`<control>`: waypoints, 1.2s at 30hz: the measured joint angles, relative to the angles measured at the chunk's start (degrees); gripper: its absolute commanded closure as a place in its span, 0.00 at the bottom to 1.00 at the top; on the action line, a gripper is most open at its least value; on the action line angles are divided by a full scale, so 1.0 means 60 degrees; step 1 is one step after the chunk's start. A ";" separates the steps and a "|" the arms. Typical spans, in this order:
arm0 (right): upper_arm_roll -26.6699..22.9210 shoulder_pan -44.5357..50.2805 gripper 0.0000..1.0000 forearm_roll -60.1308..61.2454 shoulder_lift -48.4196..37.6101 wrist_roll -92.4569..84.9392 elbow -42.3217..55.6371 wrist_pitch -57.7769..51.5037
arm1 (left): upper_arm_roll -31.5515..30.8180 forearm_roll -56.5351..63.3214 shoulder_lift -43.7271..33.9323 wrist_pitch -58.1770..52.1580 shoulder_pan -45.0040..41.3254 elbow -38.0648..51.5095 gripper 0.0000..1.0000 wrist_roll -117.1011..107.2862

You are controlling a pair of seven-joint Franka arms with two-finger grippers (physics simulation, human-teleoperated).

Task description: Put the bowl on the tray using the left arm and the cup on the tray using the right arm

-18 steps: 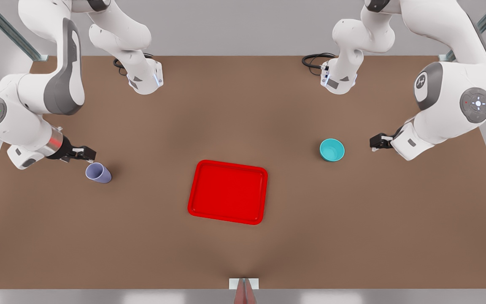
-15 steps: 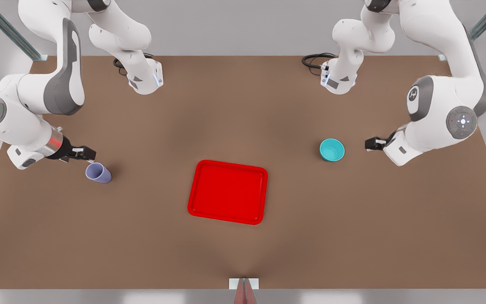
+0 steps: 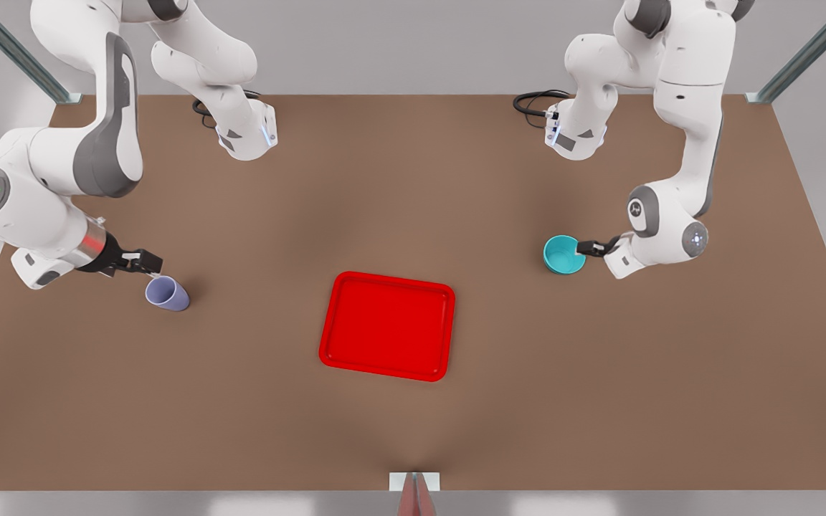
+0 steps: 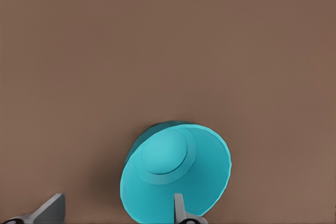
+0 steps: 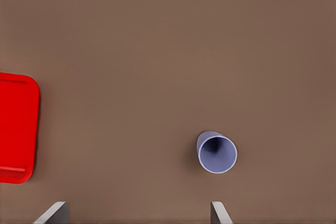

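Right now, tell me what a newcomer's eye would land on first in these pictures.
The bright red tray stands out first, lying bare at the middle of the brown table. Next comes the teal bowl on the front view's right, where the left gripper straddles its rim, one finger inside and open. On the front view's left, the lavender cup stands apart from the tray, with the right gripper open just beside it.
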 measured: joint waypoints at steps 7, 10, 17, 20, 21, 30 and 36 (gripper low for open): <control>0.0000 0.0019 0.00 0.0000 0.0002 0.0004 -0.0014 0.0001 | 0.0000 -0.0177 0.0467 0.0856 -0.0422 -0.0258 0.28 0.0170; 0.0000 -0.0004 0.00 0.0000 0.0012 0.0000 -0.0029 0.0001 | -0.0014 -0.0260 0.0624 0.0870 -0.0470 -0.0244 0.54 0.0171; 0.0007 0.0008 0.00 0.0000 0.0012 0.0000 -0.0029 0.0001 | -0.0141 -0.0698 0.0830 0.0929 -0.0589 -0.0229 0.72 0.0156; 0.0014 0.0011 0.00 0.0000 0.0064 0.0008 0.0001 0.0014 | -0.0132 -0.0790 0.0867 0.0916 -0.0594 -0.0177 0.79 0.0135; 0.0001 0.0043 0.00 0.0000 0.0098 0.0001 0.0015 0.0069 | -0.0132 -0.0808 0.0866 0.0928 -0.0583 -0.0157 0.79 0.0087; 0.0002 0.0030 0.00 0.0000 0.0086 0.0000 0.0030 0.0088 | -0.0114 -0.0685 0.0938 0.0847 -0.0586 0.0407 0.79 -0.0213; 0.0011 0.0028 0.00 0.0000 0.0100 0.0004 0.0030 0.0116 | -0.0976 -0.0436 0.1705 0.0287 -0.1383 0.2679 0.79 -0.4171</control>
